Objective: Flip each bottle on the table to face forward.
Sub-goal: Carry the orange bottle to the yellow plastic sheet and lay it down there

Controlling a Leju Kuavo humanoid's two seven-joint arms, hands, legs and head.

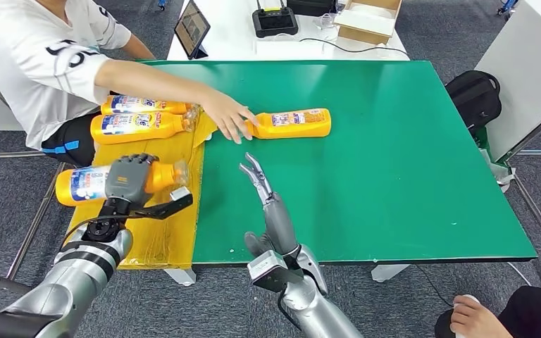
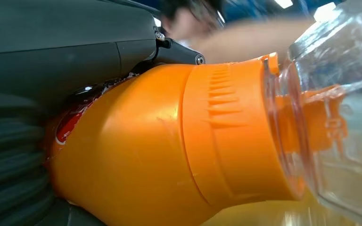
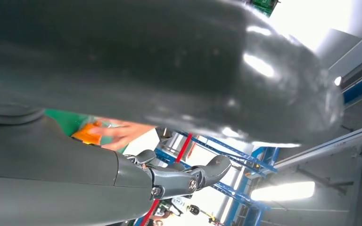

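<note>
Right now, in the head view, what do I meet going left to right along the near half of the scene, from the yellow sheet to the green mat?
Bottle held by the left hand → left hand → yellow sheet → right hand, fingers apart over the green mat.

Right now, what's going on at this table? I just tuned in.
The left hand grips an orange bottle lying over the yellow sheet at the table's left side. The right hand hangs open above the green mat, holding nothing. A seated person's hand is on a second bottle lying on the mat. Two more bottles lie side by side on the yellow sheet near that person.
</note>
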